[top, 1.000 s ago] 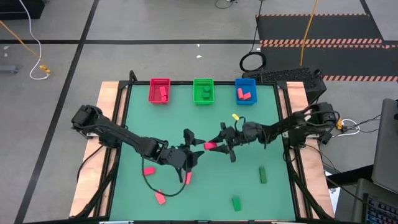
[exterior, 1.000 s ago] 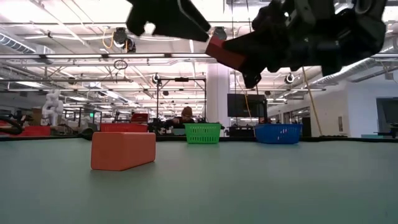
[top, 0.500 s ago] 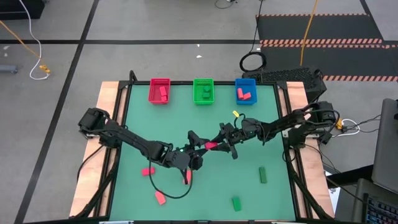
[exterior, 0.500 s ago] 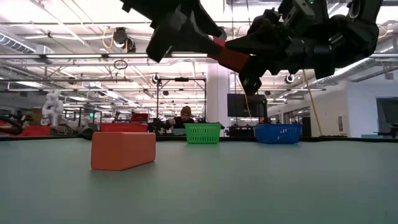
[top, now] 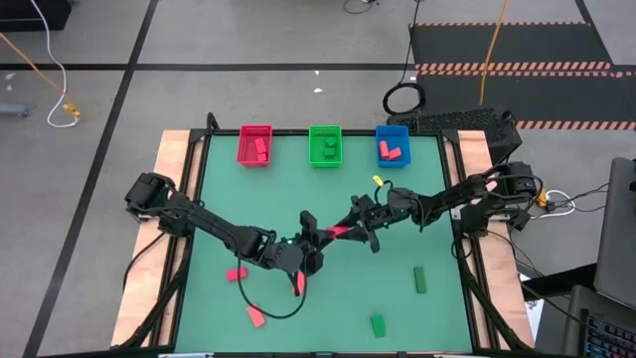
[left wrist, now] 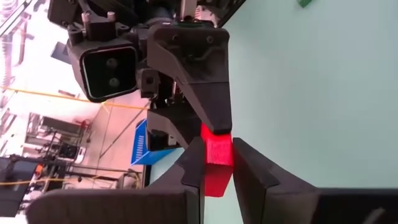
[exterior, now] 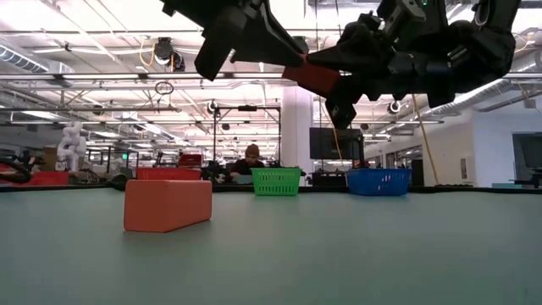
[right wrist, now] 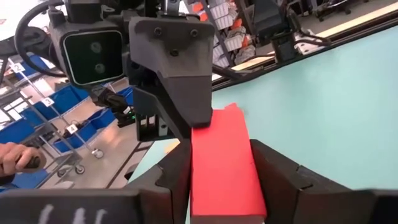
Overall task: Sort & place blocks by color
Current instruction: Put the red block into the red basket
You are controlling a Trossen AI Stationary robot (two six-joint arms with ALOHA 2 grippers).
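Observation:
A red block (top: pixel 338 232) hangs in the air over the middle of the green table (top: pixel 437 219), between my two grippers. My left gripper (top: pixel 323 233) comes at it from the table's left and is shut on one end. My right gripper (top: pixel 350 228) comes from the right and is shut on the other end. Three more red blocks (top: pixel 237 273) (top: pixel 298 284) (top: pixel 256 316) and two green blocks (top: pixel 419 279) (top: pixel 378 324) lie flat on the near half of the table. My left gripper pinches one end of the red block (left wrist: pixel 217 167) between its two fingers (left wrist: pixel 194 169). It comes about level from the table's left. The block is clear of the table. My right gripper pinches the block's other end (right wrist: pixel 219 180) between its two fingers (right wrist: pixel 275 177), about level from the table's right. The block runs forward out of the fingers toward the left gripper, high above the table in the low view (exterior: pixel 315 78).
A red bin (top: pixel 255 145), a green bin (top: pixel 325 145) and a blue bin (top: pixel 392 145) stand in a row at the far edge, each with blocks inside. A small yellow thing (top: pixel 376 184) lies near the right arm. In the low view a red block (exterior: pixel 167 204) sits nearby.
My left gripper has gone toward the table's right and far side, up to the red block in my right gripper, and has shut on the block's free end. My right gripper and the block have kept almost still.

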